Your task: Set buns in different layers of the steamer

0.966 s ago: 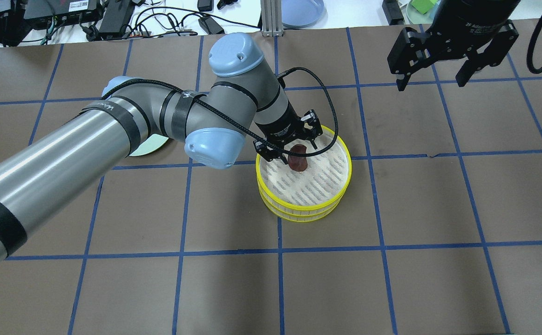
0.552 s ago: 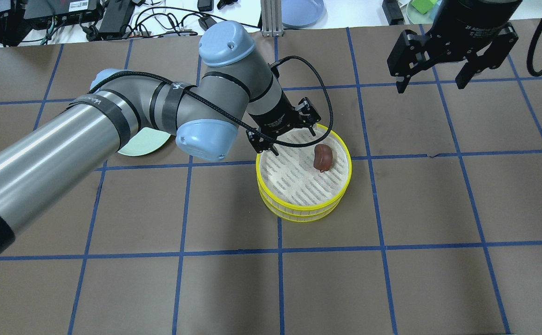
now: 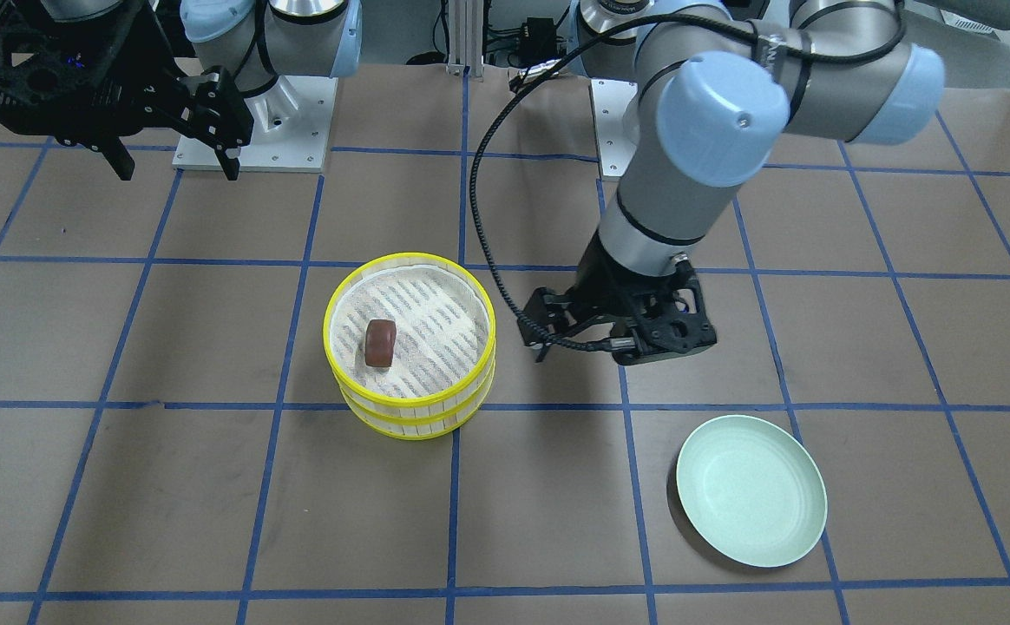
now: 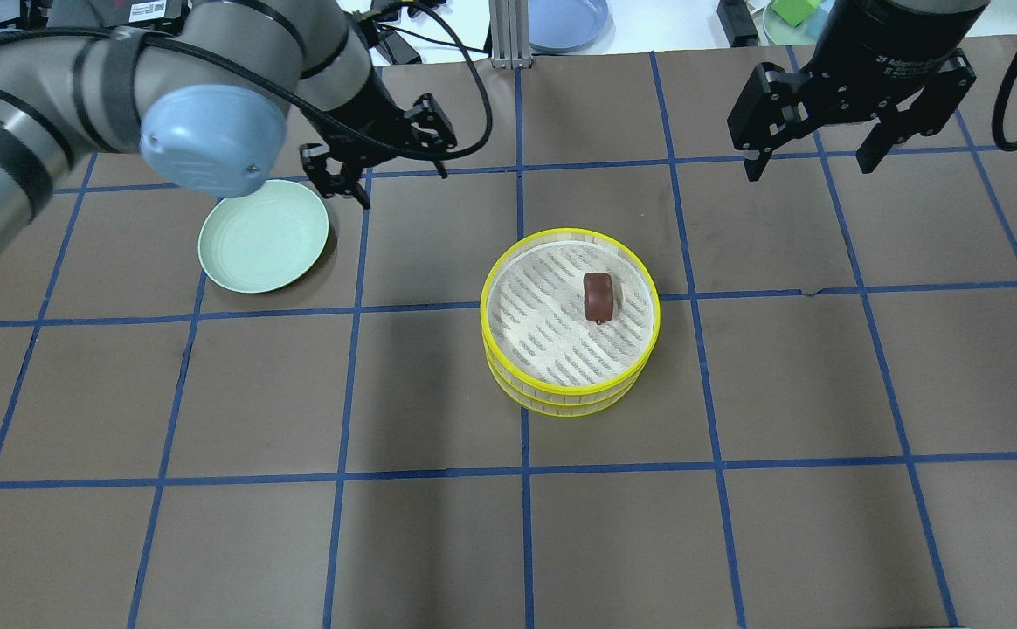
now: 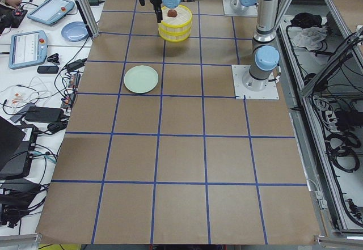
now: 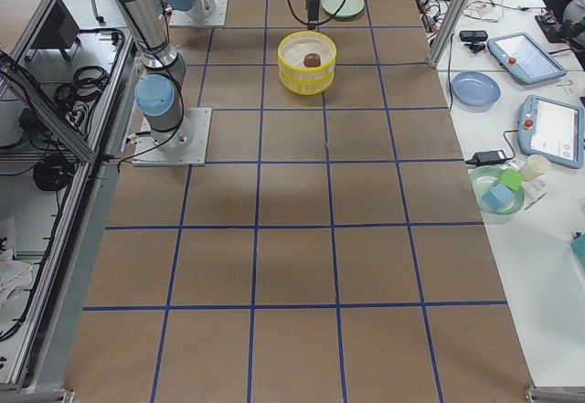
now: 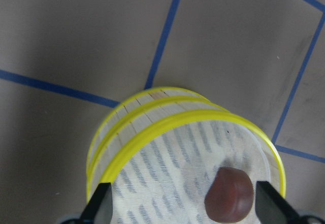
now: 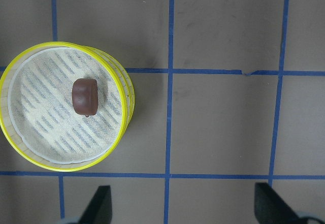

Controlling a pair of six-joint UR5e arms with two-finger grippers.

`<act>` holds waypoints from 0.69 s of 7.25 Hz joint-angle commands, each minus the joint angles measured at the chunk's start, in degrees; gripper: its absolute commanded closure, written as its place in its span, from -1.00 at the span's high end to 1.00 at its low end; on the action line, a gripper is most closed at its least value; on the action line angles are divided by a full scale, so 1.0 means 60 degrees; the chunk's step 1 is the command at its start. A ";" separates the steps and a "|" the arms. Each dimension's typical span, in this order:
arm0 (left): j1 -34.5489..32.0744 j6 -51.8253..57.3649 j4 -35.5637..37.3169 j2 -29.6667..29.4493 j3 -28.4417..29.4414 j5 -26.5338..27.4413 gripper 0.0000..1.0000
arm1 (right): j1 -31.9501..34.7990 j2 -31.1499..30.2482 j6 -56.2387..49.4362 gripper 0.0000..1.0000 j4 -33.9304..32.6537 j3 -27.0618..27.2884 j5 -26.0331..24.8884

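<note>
We see the reddish-brown bun (image 4: 598, 296) resting in the top steamer layer (image 4: 539, 345), stacked on the lower layer (image 4: 571, 406) so each tier carries one; left jaws and right jaws gape wide, empty.

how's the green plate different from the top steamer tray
The green plate is plain and smooth; the top steamer tray has a yellow rim and striped liner. The plate lies on the table, holding nothing; the tray sits on the lower tray, holding the brown bun. Both are round.
</note>
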 commanded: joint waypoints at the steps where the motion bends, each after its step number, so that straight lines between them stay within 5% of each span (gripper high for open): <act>1: 0.1618 0.2731 -0.1083 0.0743 0.0063 0.0746 1.00 | 0.0006 -0.0022 0.0010 1.00 0.0013 0.0025 -0.0023; 3: 0.2035 0.3650 -0.2167 0.1490 0.0063 0.1739 1.00 | 0.0006 -0.0022 0.0010 1.00 0.0013 0.0025 -0.0008; 5: 0.1963 0.3666 -0.2261 0.1843 -0.0039 0.1626 1.00 | 0.0006 -0.0022 0.0010 1.00 0.0013 0.0025 0.0006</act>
